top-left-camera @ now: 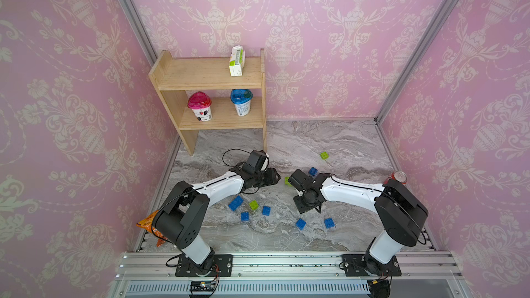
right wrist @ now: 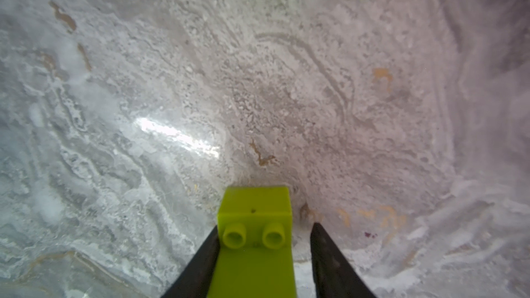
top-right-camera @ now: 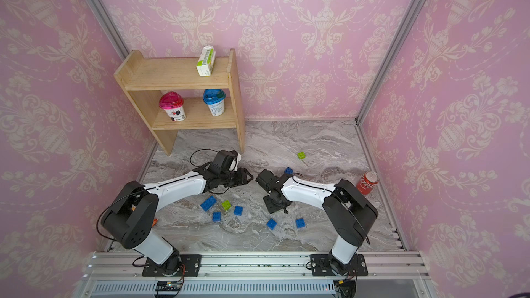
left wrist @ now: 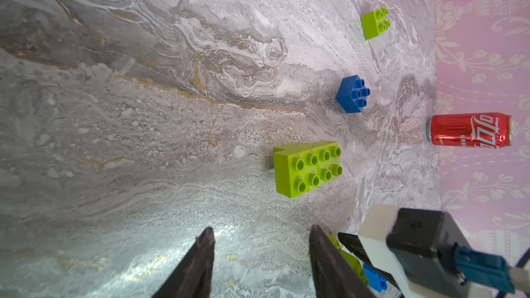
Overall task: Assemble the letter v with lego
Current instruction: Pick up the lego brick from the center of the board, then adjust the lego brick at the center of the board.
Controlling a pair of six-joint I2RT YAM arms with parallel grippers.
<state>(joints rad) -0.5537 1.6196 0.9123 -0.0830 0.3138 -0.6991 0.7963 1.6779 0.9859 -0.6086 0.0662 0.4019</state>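
Left gripper (left wrist: 261,227): parted, empty | right gripper (right wrist: 263,227): lime brick (right wrist: 255,202) between jaws, grip not determinable | wooden shelf (top-left-camera: 200,81): carton (top-left-camera: 237,61) stored above, two lidded cups (top-left-camera: 200,107) below | studded bricks (top-left-camera: 235,203) scattered before shelf, marbled table (top-left-camera: 286,236).

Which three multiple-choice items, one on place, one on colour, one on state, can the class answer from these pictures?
1. Where does the carton stand?
A) top shelf
B) lower shelf
C) table

2. What colour is the soda can?
A) blue
B) red
C) green

3. How is the left claw?
A) shut on a brick
B) shut on the can
C) open, empty

Key:
1 A: both top views show it upright on the top board.
2 B: its side is red.
3 C: the left wrist view shows the jaws apart with nothing between them.
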